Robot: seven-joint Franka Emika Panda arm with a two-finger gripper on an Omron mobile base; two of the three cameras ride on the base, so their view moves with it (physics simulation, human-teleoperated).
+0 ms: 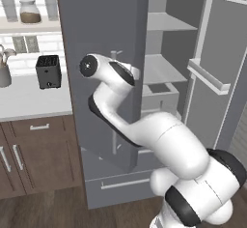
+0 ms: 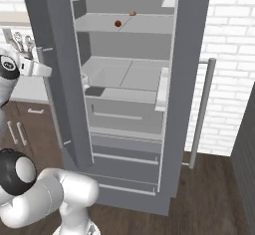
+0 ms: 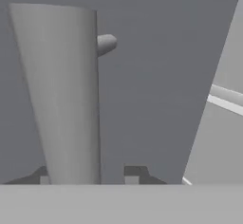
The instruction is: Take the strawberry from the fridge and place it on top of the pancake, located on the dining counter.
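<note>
The grey fridge (image 2: 191, 55) stands with both doors open, showing its pale shelves. On the upper shelf lies the tiny red strawberry (image 2: 118, 23), with a small tan-orange lump (image 2: 132, 13) just behind it. My gripper (image 3: 89, 174) is far from the berry, at the outer face of the left door (image 1: 103, 24). In the hand view the door's silver bar handle (image 3: 61, 90) rises between my two fingertips, close to the left one and with a gap to the right one. The gripper (image 2: 50, 70) is open. The pancake and the dining counter are out of view.
To the left, a black toaster (image 1: 48, 71) sits on a white worktop (image 1: 29, 99) over brown wood cabinets (image 1: 34, 149). The right door (image 1: 219, 77) swings out on the right. Two drawers (image 2: 124, 164) sit below the shelves. A white brick wall (image 2: 231, 55) lies beyond.
</note>
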